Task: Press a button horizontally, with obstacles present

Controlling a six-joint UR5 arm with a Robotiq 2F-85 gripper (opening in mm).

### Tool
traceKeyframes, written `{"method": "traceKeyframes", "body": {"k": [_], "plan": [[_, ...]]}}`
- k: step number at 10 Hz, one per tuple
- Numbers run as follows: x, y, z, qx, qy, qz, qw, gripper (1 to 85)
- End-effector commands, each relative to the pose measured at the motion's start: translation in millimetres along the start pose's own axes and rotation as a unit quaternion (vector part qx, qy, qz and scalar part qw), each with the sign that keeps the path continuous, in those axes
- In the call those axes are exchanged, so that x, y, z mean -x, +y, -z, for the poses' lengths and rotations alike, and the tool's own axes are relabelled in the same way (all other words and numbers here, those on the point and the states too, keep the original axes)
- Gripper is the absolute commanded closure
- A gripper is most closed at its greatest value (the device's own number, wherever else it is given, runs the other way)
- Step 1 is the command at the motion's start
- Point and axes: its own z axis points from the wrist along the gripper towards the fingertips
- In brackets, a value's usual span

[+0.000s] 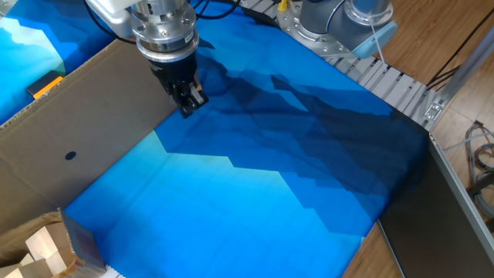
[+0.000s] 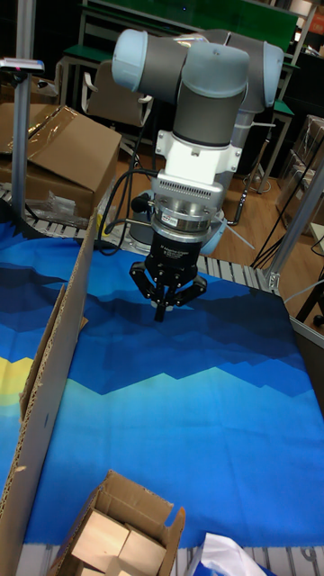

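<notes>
The button point(image 1: 45, 85) is a small yellow-orange box with a black part, peeking over the far edge of the obstacles at the left. The obstacles point(image 1: 85, 131) are one large brown cardboard sheet standing on edge, with a small dark dot point(image 1: 70, 155); in the tall fixed view the sheet point(image 2: 49, 360) runs along the left and hides the button. My gripper point(image 1: 190, 104) hangs over the blue cloth just off the sheet's right end, on the side away from the button. In the tall fixed view the gripper point(image 2: 162, 312) points down with its fingertips touching, holding nothing.
An open cardboard box of wooden blocks point(image 1: 38, 251) sits at the near left corner, also in the tall fixed view point(image 2: 117, 531). The slatted metal table top and the arm's base point(image 1: 340, 23) lie at the back right. Blue cloth point(image 1: 255, 177) covers the table.
</notes>
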Motion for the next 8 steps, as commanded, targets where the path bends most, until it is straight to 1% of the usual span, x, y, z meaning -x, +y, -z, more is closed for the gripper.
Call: {"method": "traceKeyframes", "body": {"k": [1,3,5,8], "plan": [[3.3,0.3,-0.6,0.003,-0.005,0.0,1.0,84.7],[1.8,0.7,1.2,0.005,-0.005,-0.001,1.0,84.7],[2.0,-1.1,0.4,0.002,-0.005,0.0,1.0,84.7],[2.5,-1.6,-0.2,0.002,-0.006,0.002,1.0,84.7]]}}
